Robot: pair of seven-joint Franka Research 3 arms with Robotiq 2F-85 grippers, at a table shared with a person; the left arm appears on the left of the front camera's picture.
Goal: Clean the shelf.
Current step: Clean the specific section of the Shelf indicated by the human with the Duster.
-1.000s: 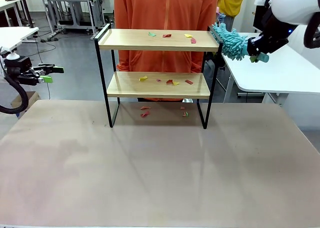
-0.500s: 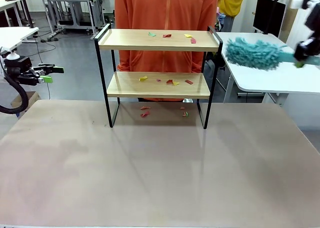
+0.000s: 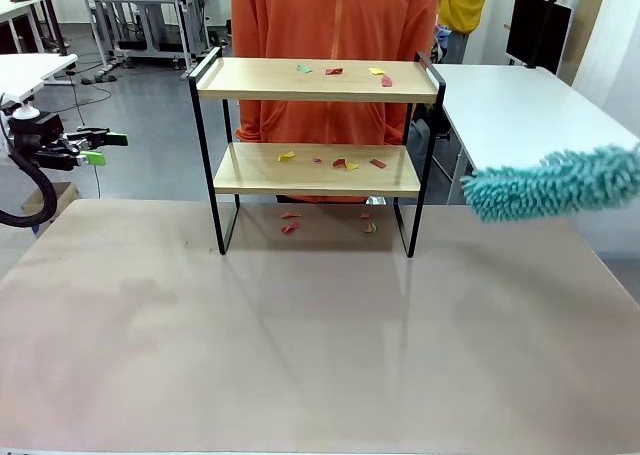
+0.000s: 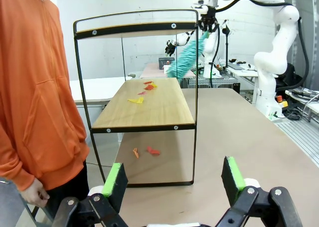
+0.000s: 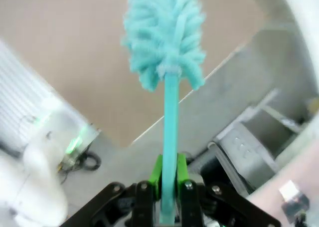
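At the far side of the desk stands the shelf. A person in an orange top stands close behind it. Little paper bits in red, yellow and green lie on the top board. More lie on the lower board, and a few lie on the desk under the shelf.

A fluffy blue duster hangs in the air to the right of the shelf, about as high as the lower board. It does not touch the shelf. The black end frame of the shelf stands between the duster and the paper bits. A white desk is behind the duster.

The right end effector is clamped tight on the thin blue stick of the duster, and the fluffy head points away from it.

The left end effector is far off to the left, beside the desk. It holds nothing, and its two green pads are wide apart. It looks along the shelf from the end.
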